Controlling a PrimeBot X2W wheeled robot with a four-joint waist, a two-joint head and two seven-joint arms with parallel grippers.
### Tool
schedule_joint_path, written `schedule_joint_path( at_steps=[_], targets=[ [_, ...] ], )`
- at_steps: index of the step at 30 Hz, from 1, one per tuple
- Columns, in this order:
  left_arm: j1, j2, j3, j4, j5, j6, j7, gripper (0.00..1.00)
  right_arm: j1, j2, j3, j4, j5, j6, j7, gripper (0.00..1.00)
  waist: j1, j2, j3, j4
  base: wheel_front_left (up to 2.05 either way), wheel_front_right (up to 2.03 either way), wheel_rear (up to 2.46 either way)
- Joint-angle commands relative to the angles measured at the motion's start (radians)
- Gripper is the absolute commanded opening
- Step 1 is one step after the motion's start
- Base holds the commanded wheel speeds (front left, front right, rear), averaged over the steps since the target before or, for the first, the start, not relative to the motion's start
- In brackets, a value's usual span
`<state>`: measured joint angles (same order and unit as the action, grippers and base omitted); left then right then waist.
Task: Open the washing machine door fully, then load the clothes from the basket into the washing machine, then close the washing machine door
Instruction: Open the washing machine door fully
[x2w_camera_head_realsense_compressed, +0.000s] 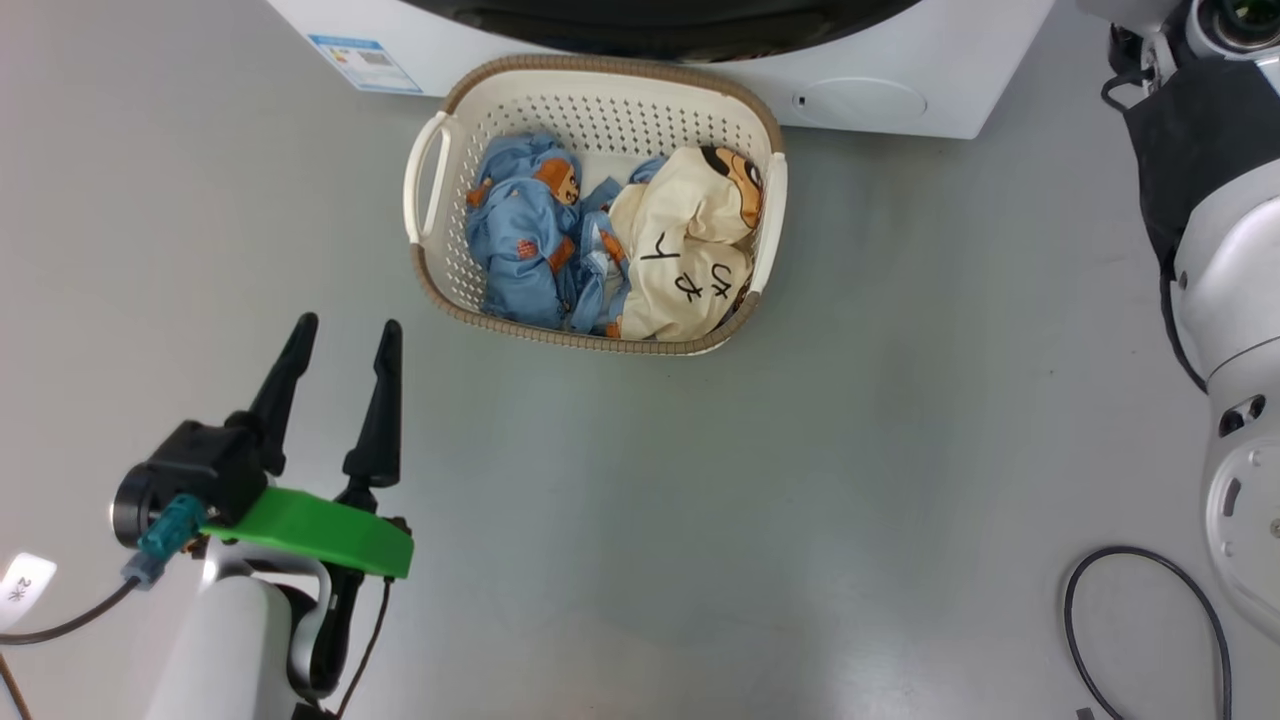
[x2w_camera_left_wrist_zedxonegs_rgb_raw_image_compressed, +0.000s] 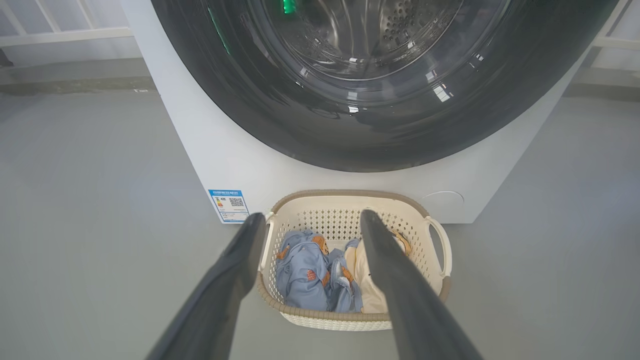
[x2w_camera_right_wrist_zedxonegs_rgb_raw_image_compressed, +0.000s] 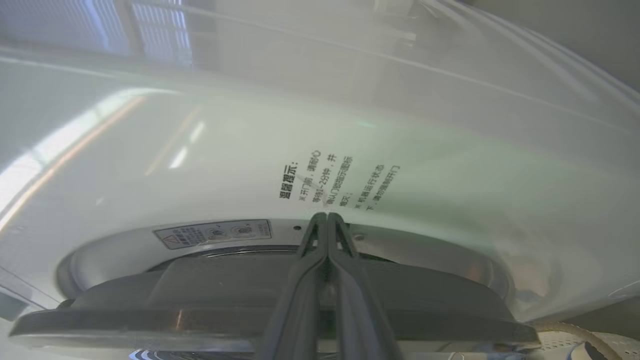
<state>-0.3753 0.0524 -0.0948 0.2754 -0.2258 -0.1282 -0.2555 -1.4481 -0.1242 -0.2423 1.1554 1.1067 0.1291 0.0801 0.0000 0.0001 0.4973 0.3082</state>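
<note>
The right gripper (x2w_camera_right_wrist_zedxonegs_rgb_raw_image_compressed: 327, 216), jaws pinched shut and empty, lies across the rim of the washing machine door (x2w_camera_right_wrist_zedxonegs_rgb_raw_image_compressed: 150, 295), whose edge runs crosswise just under its tips. The left gripper (x2w_camera_left_wrist_zedxonegs_rgb_raw_image_compressed: 314, 216), jaws wide and empty, frames the basket (x2w_camera_left_wrist_zedxonegs_rgb_raw_image_compressed: 345, 194) of clothes (x2w_camera_left_wrist_zedxonegs_rgb_raw_image_compressed: 305, 270) straight ahead, with the door beyond.

The left arm (x2w_camera_head_realsense_compressed: 230, 620) reached forward; the left jaws stood spread wide, two dark fingers (x2w_camera_head_realsense_compressed: 378, 400) pointing ahead, the gap between them empty. The right arm (x2w_camera_head_realsense_compressed: 1230, 300) rose at the side; the right jaws were pressed together, fingertips (x2w_camera_right_wrist_zedxonegs_rgb_raw_image_compressed: 316, 223) touching.
</note>
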Motion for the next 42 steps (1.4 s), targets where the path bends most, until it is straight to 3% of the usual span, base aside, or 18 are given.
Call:
schedule_joint_path(
  at_steps=[1, 20, 42],
  targets=[
    [-0.011, 0.032, 0.029, -0.013, -0.01, -0.002, -0.006, 1.0, -0.043, 0.029, 0.002, -0.013, -0.01, 0.002, 0.012, 0.0, 0.0, -0.0001, 0.008, 0.006, 0.0, 0.0, 0.0],
    [-0.028, 0.016, 0.019, -0.004, -0.027, -0.002, -0.006, 1.0, -0.141, 0.003, 0.006, 0.082, -0.05, 0.002, 0.077, 0.0, 0.0, -0.0001, 0.048, 0.037, 0.0, 0.0, 0.0],
    [-0.03, 0.005, 0.03, -0.013, -0.028, -0.002, -0.006, 1.0, -0.16, -0.033, -0.01, 0.135, -0.108, 0.002, 0.304, 0.0, 0.0, -0.0001, 0.051, 0.036, 0.0, 0.0, 0.0]
  ],
)
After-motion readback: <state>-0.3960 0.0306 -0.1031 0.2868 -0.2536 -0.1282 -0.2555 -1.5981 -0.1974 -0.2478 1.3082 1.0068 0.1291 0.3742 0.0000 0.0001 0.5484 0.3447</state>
